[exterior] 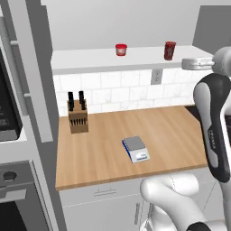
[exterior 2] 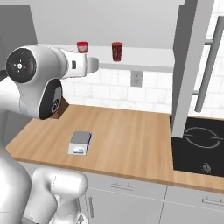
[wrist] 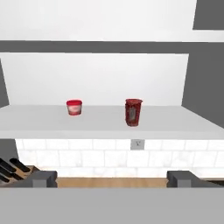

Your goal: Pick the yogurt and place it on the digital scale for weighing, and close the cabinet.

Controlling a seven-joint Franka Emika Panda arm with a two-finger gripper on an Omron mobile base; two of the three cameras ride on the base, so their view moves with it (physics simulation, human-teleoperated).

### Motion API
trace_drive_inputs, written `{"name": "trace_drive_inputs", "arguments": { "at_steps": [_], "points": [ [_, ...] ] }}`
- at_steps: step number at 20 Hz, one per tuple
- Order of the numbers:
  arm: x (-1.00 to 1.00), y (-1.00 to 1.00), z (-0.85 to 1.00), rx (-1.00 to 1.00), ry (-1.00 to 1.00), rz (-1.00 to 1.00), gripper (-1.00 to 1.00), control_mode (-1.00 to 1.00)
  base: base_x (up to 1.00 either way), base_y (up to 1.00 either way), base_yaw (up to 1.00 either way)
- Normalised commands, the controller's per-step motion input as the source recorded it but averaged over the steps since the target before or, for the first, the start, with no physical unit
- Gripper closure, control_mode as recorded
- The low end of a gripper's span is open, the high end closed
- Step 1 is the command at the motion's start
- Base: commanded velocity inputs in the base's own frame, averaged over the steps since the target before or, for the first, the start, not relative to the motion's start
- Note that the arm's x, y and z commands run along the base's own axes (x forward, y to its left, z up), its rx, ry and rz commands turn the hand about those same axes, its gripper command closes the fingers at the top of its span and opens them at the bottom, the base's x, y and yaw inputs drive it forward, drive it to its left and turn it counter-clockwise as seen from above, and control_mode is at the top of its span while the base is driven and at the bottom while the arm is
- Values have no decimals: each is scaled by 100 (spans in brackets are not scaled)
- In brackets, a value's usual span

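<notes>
Gaping wide and empty, fingers (wrist: 112,178) face tapered dark red yogurt (wrist: 133,112); flat rectangular digital scale (exterior: 136,149).

The dark red yogurt (wrist: 133,112) stood upright mid-frame on the open cabinet (wrist: 109,122) shelf. The digital scale (exterior: 135,149) lay flat, lower centre.

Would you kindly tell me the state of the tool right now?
Tool: open, holding nothing, facing the yogurt on the cabinet shelf.
</notes>
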Motion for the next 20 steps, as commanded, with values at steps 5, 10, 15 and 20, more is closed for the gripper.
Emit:
{"name": "trace_drive_inputs", "arguments": {
  "at_steps": [5, 10, 15, 20],
  "points": [
    [43, -12, -6, 0, 0, -3, -100, -100, 0, 0, 0],
    [30, -18, 0, -1, -2, -5, -100, -100, 0, 0, 0],
    [30, -17, 0, -2, -4, -5, -100, -100, 0, 0, 0],
    [53, -3, 0, 0, -5, 0, -100, -100, 0, 0, 0]
  ]
}}
